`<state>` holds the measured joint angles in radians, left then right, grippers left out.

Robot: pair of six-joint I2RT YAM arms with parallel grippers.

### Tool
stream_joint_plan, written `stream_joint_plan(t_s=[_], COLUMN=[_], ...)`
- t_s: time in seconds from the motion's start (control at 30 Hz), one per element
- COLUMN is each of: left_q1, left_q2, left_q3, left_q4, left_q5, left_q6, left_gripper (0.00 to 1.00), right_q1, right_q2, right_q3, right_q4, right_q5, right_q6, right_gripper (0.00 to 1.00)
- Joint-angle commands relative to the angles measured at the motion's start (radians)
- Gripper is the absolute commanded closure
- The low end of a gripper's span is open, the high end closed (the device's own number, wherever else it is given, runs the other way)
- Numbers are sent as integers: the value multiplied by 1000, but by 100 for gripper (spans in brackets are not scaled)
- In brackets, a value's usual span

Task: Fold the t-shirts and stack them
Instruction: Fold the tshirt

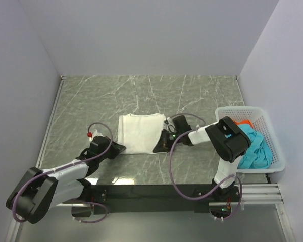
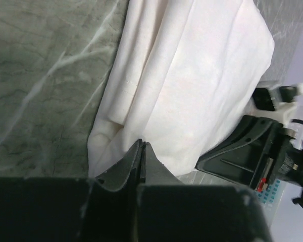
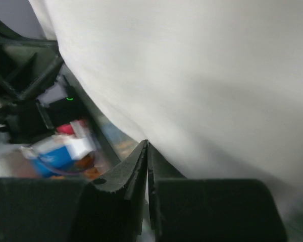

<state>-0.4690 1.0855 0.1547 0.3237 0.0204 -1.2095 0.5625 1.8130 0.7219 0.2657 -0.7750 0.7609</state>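
A white t-shirt lies folded into a rectangle in the middle of the marbled table; no print shows. My left gripper is at its near left corner, fingers shut with the cloth's edge at their tips. At the near right corner, my right gripper is shut on the same shirt, whose white cloth fills the right wrist view above the fingers. A teal t-shirt and a red-orange t-shirt lie crumpled in the basket.
The white mesh basket stands at the table's right edge beside the right arm's base. Pale walls close in the left, back and right sides. A black rail runs along the near edge.
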Motion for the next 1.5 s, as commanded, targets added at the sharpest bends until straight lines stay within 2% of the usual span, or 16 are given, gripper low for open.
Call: stream_joint_plan(t_s=[0.0, 0.13, 0.27, 0.33, 0.37, 0.43, 0.47, 0.5, 0.63, 0.87, 1.0, 1.13, 1.23, 1.33, 1.47], left_q1=[-2, 0, -2, 1, 0, 3, 9, 15, 62, 122, 127, 145, 145, 145, 139], left_q2=[-12, -48, -177, -206, -213, -196, -156, -129, 29, 308, 392, 375, 291, 236, 171], left_q3=[-23, 41, 155, 226, 250, 316, 339, 382, 463, 549, 556, 546, 543, 549, 528], left_q4=[-63, -155, -355, -463, -485, -523, -529, -531, -477, -394, -390, -420, -466, -503, -509], left_q5=[-59, -62, -146, -200, -238, -267, -276, -281, -231, -166, -158, -185, -218, -226, -160], left_q6=[-18, 19, 86, 134, 178, 224, 269, 287, 370, 439, 444, 427, 416, 416, 413], left_gripper=[96, 91, 75, 63, 56, 47, 39, 36, 37, 49, 55, 56, 52, 44, 33], right_q1=[-120, -141, -141, -141, -141, -142, -141, -142, -141, -141, -141, -142, -141, -141, -141], right_q2=[49, 16, -186, -259, -318, -374, -423, -443, -538, -638, -653, -649, -653, -656, -661], right_q3=[-64, -62, 19, 68, 83, 115, 123, 131, 134, 100, 80, 82, 82, 85, 80], right_q4=[-26, -28, -323, -414, -492, -554, -598, -618, -675, -717, -718, -720, -718, -720, -714], right_q5=[-6, -21, 147, 219, 253, 339, 353, 383, 414, 428, 436, 430, 427, 428, 434], right_q6=[1, -21, -168, -236, -253, -287, -294, -308, -330, -354, -365, -368, -370, -373, -362], right_gripper=[90, 90, 85, 75, 66, 58, 52, 51, 50, 50, 50, 51, 51, 51, 51])
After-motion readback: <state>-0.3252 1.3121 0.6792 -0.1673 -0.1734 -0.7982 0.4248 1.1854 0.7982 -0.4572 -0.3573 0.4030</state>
